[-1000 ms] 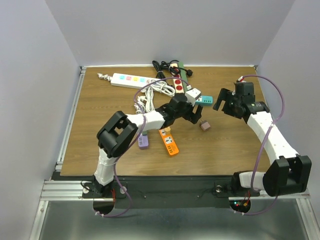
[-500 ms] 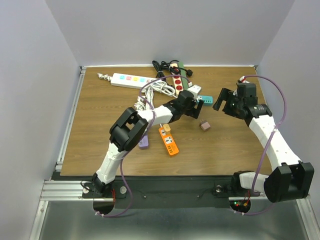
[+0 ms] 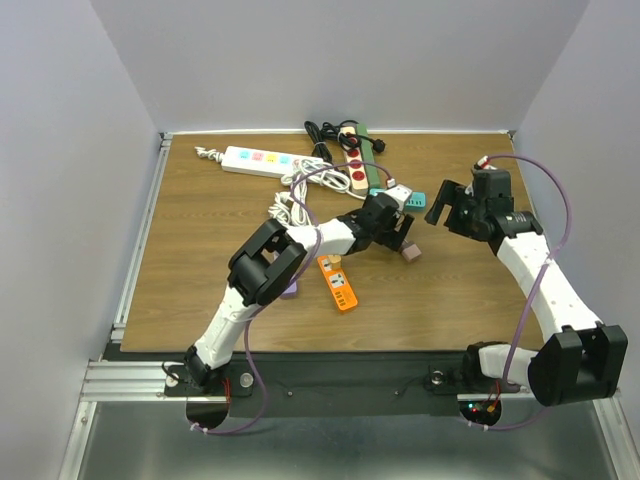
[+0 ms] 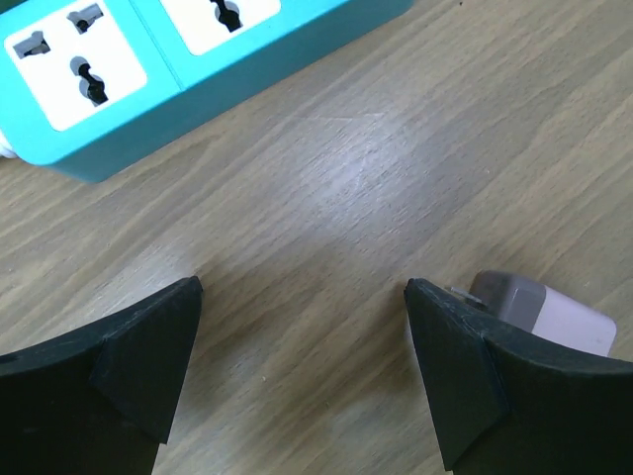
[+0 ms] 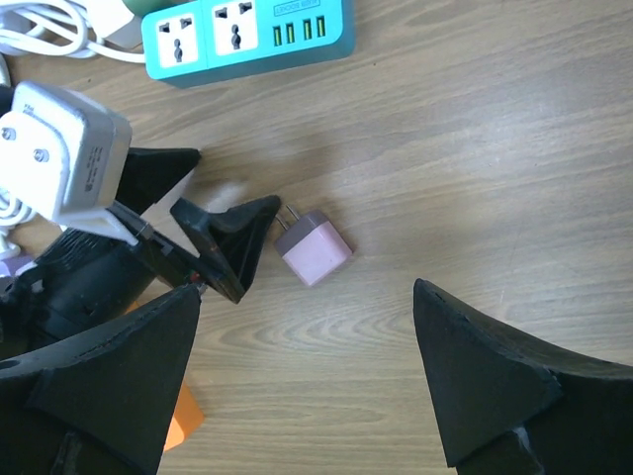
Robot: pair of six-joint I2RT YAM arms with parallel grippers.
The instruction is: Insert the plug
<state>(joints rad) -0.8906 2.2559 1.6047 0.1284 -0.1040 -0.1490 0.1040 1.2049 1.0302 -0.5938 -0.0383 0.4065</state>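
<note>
While pink plug [image 5: 315,247] lies flat on wood desk [image 5: 514,148], prongs twd left claw [image 4: 302,287], that claw low & spread wide w/ nothing btwn fingers, plug just outside one finger, teal power strip [image 5: 247,35] nearby, right claw [image 5: 307,297] wide too, empty, above plug.

The left gripper [image 4: 302,297] stands wide open over the wooden table [image 4: 336,178], with only bare wood between its black fingers [image 4: 138,366]. A pale pink plug [image 4: 539,315] lies just beyond the right-hand finger, partly hidden by it. A teal power strip [image 4: 247,79] with two white sockets lies across the upper left.
</note>
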